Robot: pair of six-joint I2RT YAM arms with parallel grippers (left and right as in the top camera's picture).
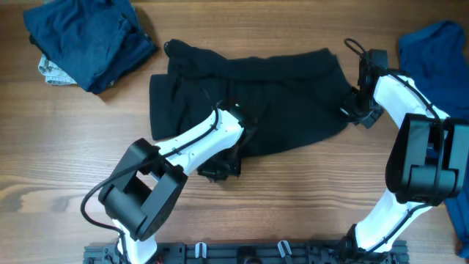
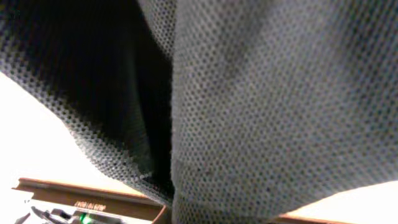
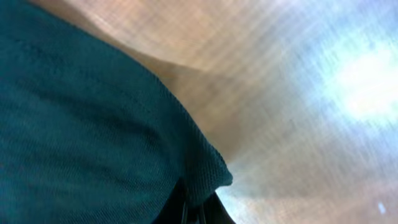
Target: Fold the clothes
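A black shirt-like garment lies spread and rumpled across the middle of the wooden table. My left gripper is at its near edge. In the left wrist view the black mesh fabric fills the frame, gathers toward the bottom and hides the fingers, so the gripper seems shut on it. My right gripper is at the garment's right edge. In the right wrist view its dark fingers are pinched on a fold of the fabric, which looks teal there.
A pile of dark blue clothes sits at the back left, with a pale patterned piece under it. A royal blue garment lies at the back right edge. Bare wooden table runs along the front.
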